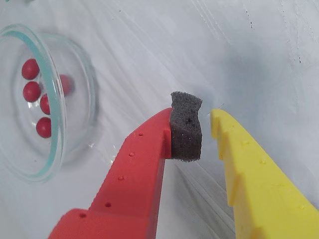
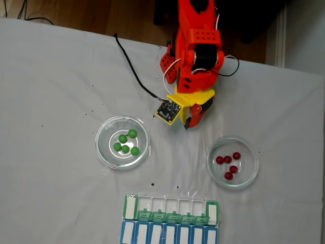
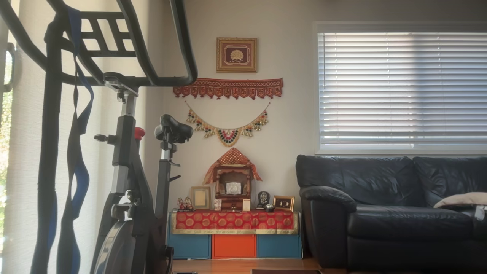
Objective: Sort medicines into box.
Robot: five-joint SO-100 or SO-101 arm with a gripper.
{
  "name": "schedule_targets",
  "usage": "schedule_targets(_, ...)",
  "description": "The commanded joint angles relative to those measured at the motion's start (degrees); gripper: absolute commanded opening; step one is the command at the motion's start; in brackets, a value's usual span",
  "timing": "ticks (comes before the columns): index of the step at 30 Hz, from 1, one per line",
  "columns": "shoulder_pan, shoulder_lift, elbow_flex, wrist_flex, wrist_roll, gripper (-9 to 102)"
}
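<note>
Fixed view: gripper [image 2: 191, 123] empty, jaws slightly apart, parked between dishes | green medicines [image 2: 126, 143] and red medicines [image 2: 228, 163] pre-separated by colour | box [image 2: 172, 208] lids raised for filling.

Even soft daylight on the white table [image 2: 61, 101], blurred foreground fingers [image 1: 187, 134], dim backlit room.

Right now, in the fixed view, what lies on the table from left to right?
Glass dish of green balls → pill organiser with green lids → arm's pincer → glass dish of red balls.
</note>
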Motion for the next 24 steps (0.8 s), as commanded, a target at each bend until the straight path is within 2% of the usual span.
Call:
schedule_targets(1, 7.82, -0.44, -0.62, -22.5, 39.73, 6)
schedule_targets(4, 8.79, -0.44, -0.62, -23.2, 42.45, 1)
schedule_targets(24, 8.44, -0.44, -0.62, -22.85, 41.48, 1)
